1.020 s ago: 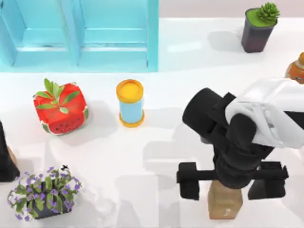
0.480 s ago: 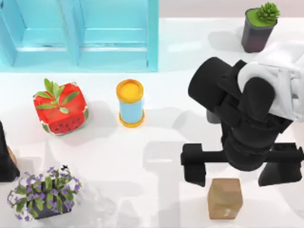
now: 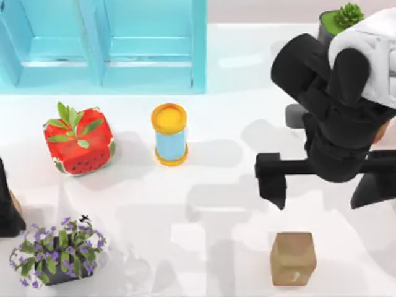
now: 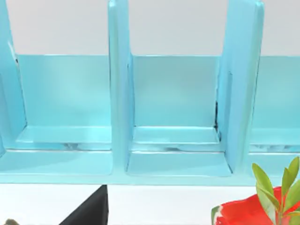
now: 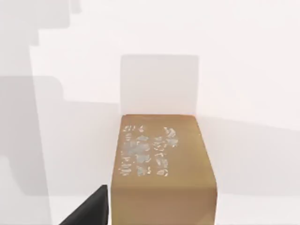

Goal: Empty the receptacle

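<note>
The receptacle (image 3: 102, 43) is a light blue rack with upright dividers at the table's far left; the compartments I see hold nothing, as in the left wrist view (image 4: 173, 117). A brown box (image 3: 292, 258) stands alone on the table at the near right, and the right wrist view looks down on it (image 5: 161, 168). My right gripper (image 3: 322, 185) hangs open, apart from the box and beyond it, with nothing between its fingers. My left gripper (image 3: 7, 204) is parked at the left edge, open, one fingertip (image 4: 91, 208) showing before the rack.
A red watermelon-patterned pot with leaves (image 3: 79, 141) and a blue can with a yellow lid (image 3: 169, 134) stand mid-table. A purple flower pot (image 3: 57, 250) sits near left. A succulent in a dark pot (image 3: 337, 25) stands at the far right, partly behind my right arm.
My right arm has drawn back toward the far right, off the brown box, which stays put on the table. The left arm has not moved.
</note>
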